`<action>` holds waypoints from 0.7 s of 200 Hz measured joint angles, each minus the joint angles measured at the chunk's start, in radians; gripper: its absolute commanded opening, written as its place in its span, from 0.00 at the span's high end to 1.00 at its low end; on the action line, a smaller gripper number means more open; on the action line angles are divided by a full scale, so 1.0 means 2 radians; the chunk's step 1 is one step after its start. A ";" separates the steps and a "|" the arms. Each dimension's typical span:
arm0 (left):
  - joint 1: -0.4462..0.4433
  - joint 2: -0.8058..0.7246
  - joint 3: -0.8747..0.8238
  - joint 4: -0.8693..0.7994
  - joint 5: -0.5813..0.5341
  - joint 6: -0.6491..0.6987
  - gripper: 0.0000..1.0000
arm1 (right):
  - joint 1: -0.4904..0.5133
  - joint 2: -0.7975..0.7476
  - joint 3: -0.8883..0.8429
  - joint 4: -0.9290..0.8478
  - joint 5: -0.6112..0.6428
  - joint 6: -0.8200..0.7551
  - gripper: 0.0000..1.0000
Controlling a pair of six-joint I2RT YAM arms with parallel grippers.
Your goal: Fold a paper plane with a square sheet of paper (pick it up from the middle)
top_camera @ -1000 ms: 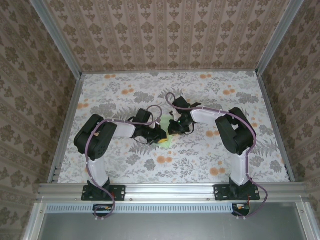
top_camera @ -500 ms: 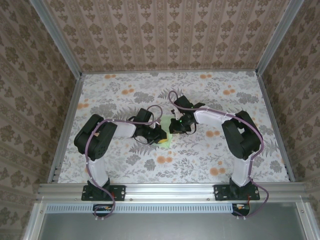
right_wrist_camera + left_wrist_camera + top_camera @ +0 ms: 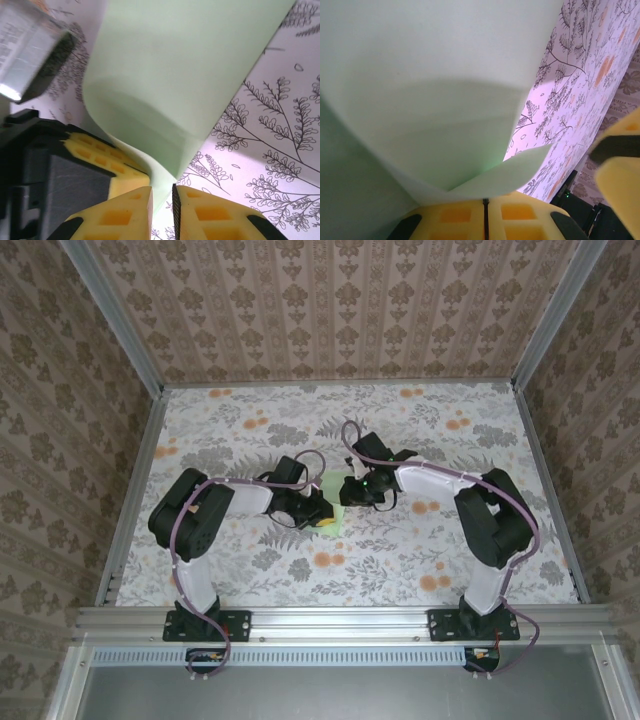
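- Left claw (image 3: 485,206) is clamped right shut at the middle of the table (image 3: 450,560). Its yellow pads are pressed together with the square sheet of paper (image 3: 435,100) coming up out of the pinch.
- Right claw (image 3: 162,200) faces it across the table's middle. A small gap shows between its jaws and the paper's edge runs down into that gap, but it isn't pinching the sheet yet.
- So the paper sits at the middle of the table, held by the left claw only. From overhead you just get bits of green poking out around the claws.
- My guess is the step in hand is forming a fold.
- To do it well, I'd keep the left pinch firm and close the right claw on the sheet, then move the claws together so nothing slips or tears.
- I'd line the edges up before flattening, then press the bend down onto the table so the crease comes out straight.
- Thin stuff like this buckles if one side leads.
- Looks-wise it's pale green, plain and unmarked.
- It's bowed into a soft curl rather than lying flat, with one layer arching over another and a small flap curling out by the left pads.
- I can't see a sharp crease, and it's nowhere near dart-shaped.
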 measured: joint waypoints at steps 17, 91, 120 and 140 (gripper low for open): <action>-0.001 0.000 0.000 0.000 -0.001 0.000 0.91 | 0.000 -0.008 -0.002 0.007 0.000 0.000 0.84; -0.001 0.000 0.001 -0.003 -0.003 0.000 0.92 | 0.012 0.025 0.000 0.015 -0.010 0.006 0.88; -0.001 0.000 0.001 -0.003 -0.003 0.000 0.92 | 0.014 0.047 0.008 0.015 -0.010 0.006 0.89; -0.001 0.000 0.001 -0.003 -0.003 0.000 0.92 | 0.014 0.054 0.013 0.014 -0.010 0.006 0.89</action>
